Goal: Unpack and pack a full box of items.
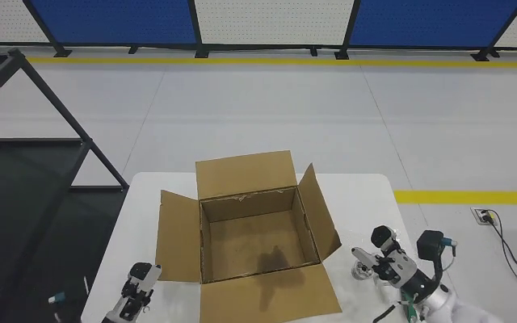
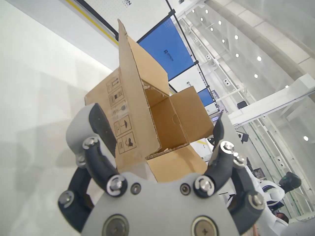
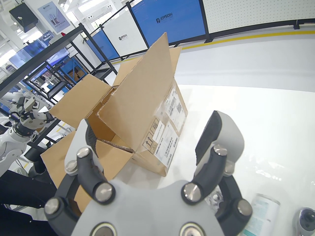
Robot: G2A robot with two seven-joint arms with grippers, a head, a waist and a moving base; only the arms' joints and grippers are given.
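Plainly brown cardboard box [image 1: 254, 242], flaps open.

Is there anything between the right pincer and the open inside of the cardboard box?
Yes: the side flap nearest to it. It stands tilted up between the right pincer and the opening of the cardboard box, so the pincer would probably have to pass over its edge.

Pale grey floor [image 1: 266, 105] is stretching back to a yellow line [image 1: 258, 60]. Blue panels [image 1: 113, 20] and white pegboard panels [image 1: 271, 20] are standing in a row behind it. Black metal rack [image 1: 69, 118] is standing beside the white table [image 1: 363, 202]. Round ceiling lights [image 2: 236, 36] are shining overhead.
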